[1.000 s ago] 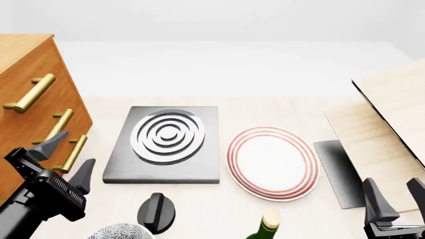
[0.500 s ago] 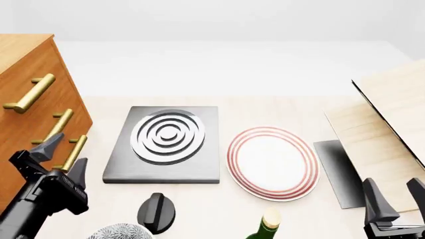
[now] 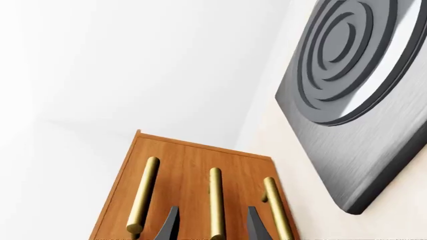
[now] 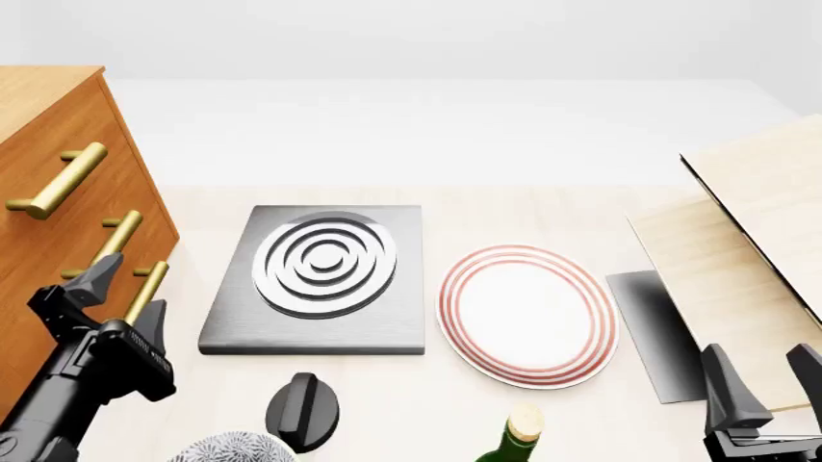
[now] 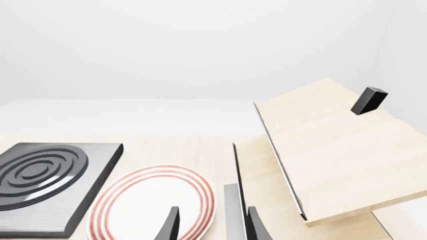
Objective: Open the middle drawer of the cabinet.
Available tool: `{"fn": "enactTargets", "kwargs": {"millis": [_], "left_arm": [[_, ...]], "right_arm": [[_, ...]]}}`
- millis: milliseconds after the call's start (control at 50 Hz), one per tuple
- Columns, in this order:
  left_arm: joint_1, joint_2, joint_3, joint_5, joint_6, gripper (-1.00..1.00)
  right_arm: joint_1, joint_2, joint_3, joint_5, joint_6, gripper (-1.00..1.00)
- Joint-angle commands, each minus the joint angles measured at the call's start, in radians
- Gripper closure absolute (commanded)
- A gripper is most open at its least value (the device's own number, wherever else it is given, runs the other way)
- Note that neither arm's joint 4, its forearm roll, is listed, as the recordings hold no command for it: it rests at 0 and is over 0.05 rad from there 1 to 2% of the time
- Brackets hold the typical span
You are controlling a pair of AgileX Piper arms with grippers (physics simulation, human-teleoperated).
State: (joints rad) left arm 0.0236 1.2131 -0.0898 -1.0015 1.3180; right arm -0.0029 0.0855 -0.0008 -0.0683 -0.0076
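Left wrist view: left hand (image 3: 212, 227) open, empty, straddling the middle drawer's handle (image 3: 215, 202); drifting sideways risks catching a neighbouring handle (image 3: 277, 207)

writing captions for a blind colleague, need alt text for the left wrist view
The left end effector, open, faces the orange-brown cabinet, its fingertips either side of the middle drawer's brass handle, with two like handles flanking it. A grey ringed slab lies on the pale table nearby.
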Motion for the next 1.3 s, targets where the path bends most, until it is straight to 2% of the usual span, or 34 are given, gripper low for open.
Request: {"fn": "enactTargets", "kwargs": {"millis": [20,80,220,420,680,760,840,1300], "left_arm": [[0.022,0.044,0.001,-0.043,-0.005,-1.0],[0.037,0.081,0.009,-0.077,0.0,-1.0],[0.052,0.093,-0.008,-0.067,-0.003,-1.0],[0.107,0.131,0.004,-0.091,-0.007,-1.0],[0.134,0.194,-0.007,-0.146,-0.005,-1.0],[0.148,0.188,-0.024,-0.125,-0.015,-1.0],[0.155,0.232,-0.023,-0.168,-0.006,-1.0],[0.212,0.3,-0.082,-0.186,-0.005,-1.0]], "right_arm": [[0.0,-0.022,0.0,0.018,0.002,-1.0],[0.0,-0.022,0.0,0.018,0.002,-1.0],[0.0,-0.022,0.0,0.018,0.002,-1.0],[0.0,-0.022,0.0,0.018,0.002,-1.0],[0.0,-0.022,0.0,0.018,0.002,-1.0],[0.0,-0.022,0.0,0.018,0.002,-1.0],[0.0,-0.022,0.0,0.018,0.002,-1.0],[0.0,-0.022,0.0,0.018,0.002,-1.0]]}}
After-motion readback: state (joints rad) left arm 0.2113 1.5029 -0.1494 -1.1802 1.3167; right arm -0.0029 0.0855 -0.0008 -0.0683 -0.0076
